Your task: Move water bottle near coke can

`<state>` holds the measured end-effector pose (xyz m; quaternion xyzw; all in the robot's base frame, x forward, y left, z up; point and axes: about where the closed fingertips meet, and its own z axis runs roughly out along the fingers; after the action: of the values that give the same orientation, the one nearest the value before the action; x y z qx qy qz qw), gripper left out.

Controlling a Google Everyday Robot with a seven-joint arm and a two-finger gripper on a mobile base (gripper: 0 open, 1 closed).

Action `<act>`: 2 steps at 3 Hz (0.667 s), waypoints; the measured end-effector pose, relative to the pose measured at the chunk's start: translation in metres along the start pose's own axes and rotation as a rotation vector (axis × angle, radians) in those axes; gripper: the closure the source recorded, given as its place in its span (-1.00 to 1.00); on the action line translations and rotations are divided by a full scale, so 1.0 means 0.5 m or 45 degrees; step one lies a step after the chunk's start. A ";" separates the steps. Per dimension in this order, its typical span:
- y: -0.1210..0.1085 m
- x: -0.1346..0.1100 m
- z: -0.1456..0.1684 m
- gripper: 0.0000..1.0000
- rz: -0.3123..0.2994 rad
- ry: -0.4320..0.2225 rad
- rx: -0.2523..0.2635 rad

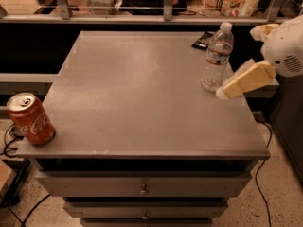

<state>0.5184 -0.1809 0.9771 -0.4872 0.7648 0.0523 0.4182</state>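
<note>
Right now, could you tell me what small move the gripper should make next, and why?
Probably ease the gripper left in the view, up to the water bottle, which stands upright near the table's far right edge, right beside the gripper but not yet held. The Coca-Cola can sits at the near left corner, so grasping comes first.

White "Coca-Cola" script on red coke can, water bottle label unreadable, end effector just beside bottle

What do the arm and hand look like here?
The hand, at the right edge of the table beside the water bottle, is tan-yellow, long and tapered, with a pale rounded tip. Behind it is a white rounded housing with a dotted grille.
</note>
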 end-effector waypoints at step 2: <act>-0.102 0.004 0.132 -1.00 0.235 -0.240 0.057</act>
<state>0.5970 -0.1765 0.9500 -0.3984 0.7647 0.1189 0.4923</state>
